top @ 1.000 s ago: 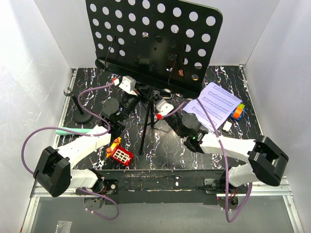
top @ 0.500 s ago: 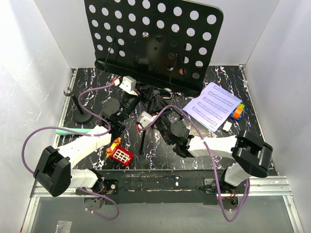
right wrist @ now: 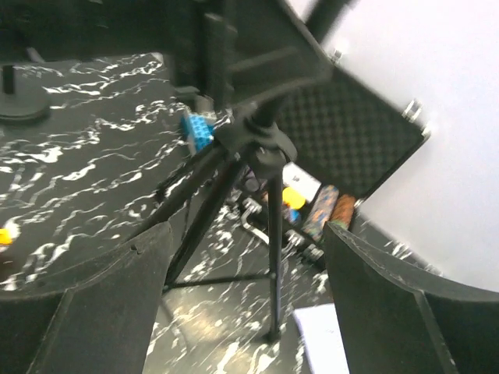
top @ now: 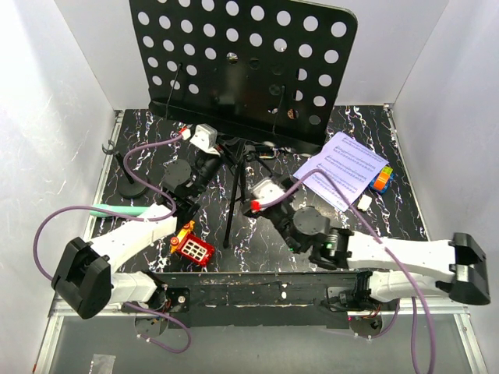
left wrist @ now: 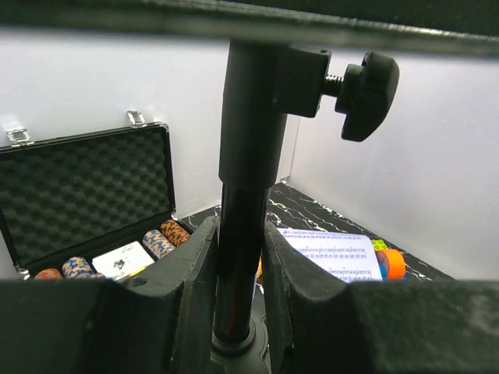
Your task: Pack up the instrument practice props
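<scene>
Left gripper (left wrist: 238, 241): closed down on the upright pole of the music stand (left wrist: 242, 156); one finger (left wrist: 195, 296) pressed to each side of the pole, just below the collar with the black clamp knob (left wrist: 366, 93).
Right gripper (right wrist: 243, 238): jaws spread wide, nothing held; fingers (right wrist: 101, 312) at lower left and lower right of the wrist view, with the tripod legs (right wrist: 226, 179) seen between them but well apart from them.
Music stand position: upright at the middle of the marbled table (top: 390, 214); perforated desk (top: 242, 70) across the upper centre of the overhead view, legs splayed below it at frame centre.
Sheet music (top: 341, 170): flat on the table, right of centre, below the desk's right corner.
Microphone (top: 117, 210): mint-green, lying at the left edge, partly hidden by the left arm.
Mic stand (top: 129, 185): round base on the table at left, just above the microphone.
Poker-chip case (left wrist: 86, 210): open, foam-lined lid raised, chip stacks inside; at the left of the left wrist view, behind the pole.
Red-and-yellow toy (top: 192, 245): lower left of centre, just beside the left arm.
Coloured block (top: 381, 179): at the sheet's right edge.
White block (top: 364, 202): just below the sheet.
</scene>
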`<state>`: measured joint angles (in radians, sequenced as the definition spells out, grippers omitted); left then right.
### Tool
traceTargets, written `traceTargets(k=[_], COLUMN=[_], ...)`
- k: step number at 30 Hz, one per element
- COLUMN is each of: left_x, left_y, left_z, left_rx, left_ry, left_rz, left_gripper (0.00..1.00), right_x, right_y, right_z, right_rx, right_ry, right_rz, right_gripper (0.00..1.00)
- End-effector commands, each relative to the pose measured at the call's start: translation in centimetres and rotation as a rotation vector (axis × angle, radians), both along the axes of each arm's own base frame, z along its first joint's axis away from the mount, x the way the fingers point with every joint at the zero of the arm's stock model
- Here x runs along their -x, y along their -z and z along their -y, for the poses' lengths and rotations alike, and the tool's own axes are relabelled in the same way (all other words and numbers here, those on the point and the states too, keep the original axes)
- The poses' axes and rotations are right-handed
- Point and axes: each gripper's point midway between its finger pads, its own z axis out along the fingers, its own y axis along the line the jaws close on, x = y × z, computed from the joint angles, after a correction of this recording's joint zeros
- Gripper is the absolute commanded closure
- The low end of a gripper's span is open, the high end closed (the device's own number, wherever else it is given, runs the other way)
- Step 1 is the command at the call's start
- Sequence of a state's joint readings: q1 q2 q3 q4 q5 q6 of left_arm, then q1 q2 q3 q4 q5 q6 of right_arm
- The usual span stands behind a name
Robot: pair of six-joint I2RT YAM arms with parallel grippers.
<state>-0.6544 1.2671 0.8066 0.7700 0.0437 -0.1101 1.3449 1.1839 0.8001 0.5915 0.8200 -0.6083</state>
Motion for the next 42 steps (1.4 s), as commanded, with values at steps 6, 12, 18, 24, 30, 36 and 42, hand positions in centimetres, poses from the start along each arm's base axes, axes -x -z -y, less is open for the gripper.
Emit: traceTargets(k=[6,12,18,24,30,36,42], left_x=[2.1,2.9,4.8,6.3,7.4,8.0,9.4], left_y=[13.5,15.4,17.6,18.2,18.9,20.0,21.4], left_z=[-0.8,-1.0,-2.0,-3.8,-4.6,-5.0,-5.4], left_rx=[-0.193,-0.18,-0.175,-0.167,-0.156,-0.225,-0.236], left_ry=[0.002,-0.009,-0.035,-0.081,-0.096,-0.115,-0.114], left_rz=[-0.338,-0.416,-0.495,-0.541,-0.585,-0.635,-0.72], left_gripper=[1.0,1.0,1.0,1.0,1.0,1.0,1.0], right_x=[2.8,2.5,0.6,-0.4,0.6,1.7,-0.3], right_y=[7.5,8.1,8.6,7.6,6.7,5.0,3.5], right_z=[3.1,4.7,6.4,5.6,2.0,0.0,-0.3], right_rx=[-0.259,-0.389,-0.59,-0.58,-0.543,-0.556,-0.552], right_ry=[-0.008,0.021,-0.001,-0.06,-0.241,-0.393,-0.352], right_rz=[-0.451,-0.522,-0.654,-0.618,-0.636,-0.596,-0.502], right_gripper=[0.16,0.16,0.15,0.13,0.09,0.08,0.14])
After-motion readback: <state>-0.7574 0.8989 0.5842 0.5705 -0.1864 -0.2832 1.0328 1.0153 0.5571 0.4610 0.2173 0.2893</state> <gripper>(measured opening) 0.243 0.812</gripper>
